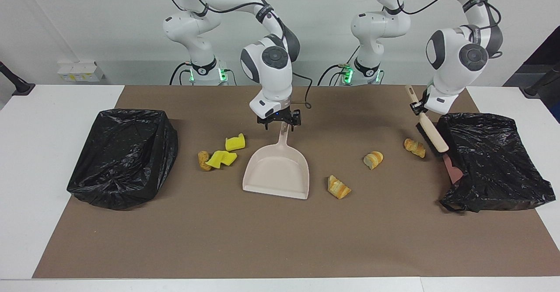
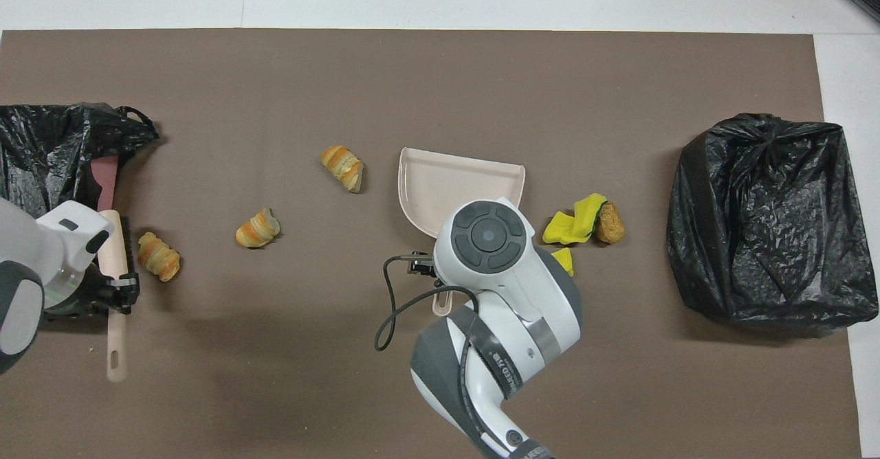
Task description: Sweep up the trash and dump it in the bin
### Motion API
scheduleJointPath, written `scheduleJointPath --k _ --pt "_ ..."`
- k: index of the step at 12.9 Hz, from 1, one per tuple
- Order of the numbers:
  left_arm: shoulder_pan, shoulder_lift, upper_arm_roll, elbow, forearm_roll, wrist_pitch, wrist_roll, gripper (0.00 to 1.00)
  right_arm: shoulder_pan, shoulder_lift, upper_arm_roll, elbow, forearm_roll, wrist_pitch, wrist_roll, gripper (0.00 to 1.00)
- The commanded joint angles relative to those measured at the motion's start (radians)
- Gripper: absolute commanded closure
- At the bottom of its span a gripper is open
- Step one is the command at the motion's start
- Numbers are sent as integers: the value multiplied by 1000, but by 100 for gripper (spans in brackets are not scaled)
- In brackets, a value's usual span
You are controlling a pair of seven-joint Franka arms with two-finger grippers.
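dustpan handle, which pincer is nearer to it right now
Right. The right pincer is open, hovering well above the dustpan handle. The left pincer is at its own end of the table, shut on the brush beside the black bin bag.
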Motion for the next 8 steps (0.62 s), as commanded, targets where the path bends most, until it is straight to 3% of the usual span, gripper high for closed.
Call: scheduleJointPath --k 1,3,4,5,6,7,8 --pt "35 -44 -14 -147 11 158 1 100 -3 -3 -1 -26 22 25 7 0" --pt "-2 -35 -20 -140 11 168 -6 100 -3 -4 -1 -34 22 28 -2 0" --pt "-56 -32 -18 -135 11 168 -2 100 -3 -3 0 -41 22 28 4 17" --pt "-93 -20 -21 -120 11 163 4 100 -1 -4 0 -41 22 22 10 48" --pt "-153 -14 -21 -114 10 171 -2 100 -1 -3 0 -37 22 17 18 93" --pt "-198 9 -23 -103 -1 174 -8 100 8 0 0 -25 22 10 44 100" --pt "-225 37 -23 -77 -13 173 -6 100 8 4 2 -17 21 4 38 100"
